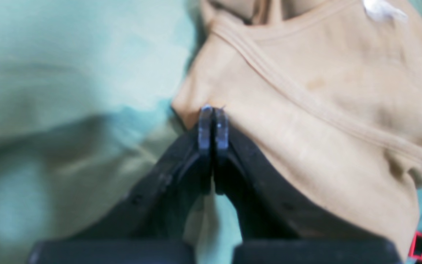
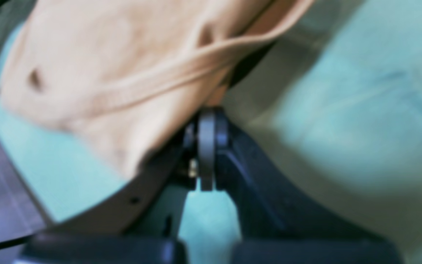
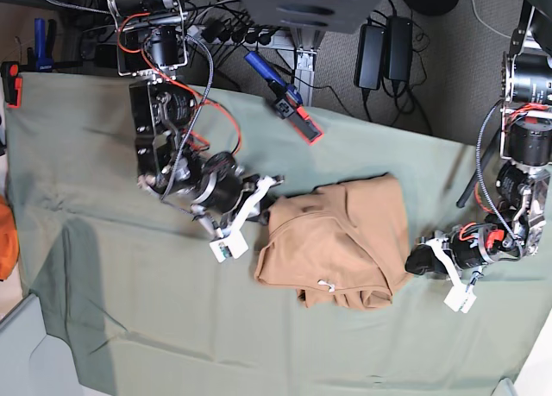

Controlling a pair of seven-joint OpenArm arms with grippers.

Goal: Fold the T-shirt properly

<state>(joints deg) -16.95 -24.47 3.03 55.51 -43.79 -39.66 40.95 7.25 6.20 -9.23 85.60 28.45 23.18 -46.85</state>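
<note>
T-shirt point(image 3: 341, 241) bunched near the middle of the counter point(image 3: 103, 327), toward its right edge, white tag point(image 3: 325, 285) showing. Left gripper point(image 1: 213, 110): jaws pressed together at a tan edge, seemingly pinching cloth. Right gripper point(image 2: 207, 113): jaws closed at the opposite edge, apparently nipping fabric too, though blurred. Best to pull both edges apart evenly, taut and low, flattening before folding. No containers visible.
</note>
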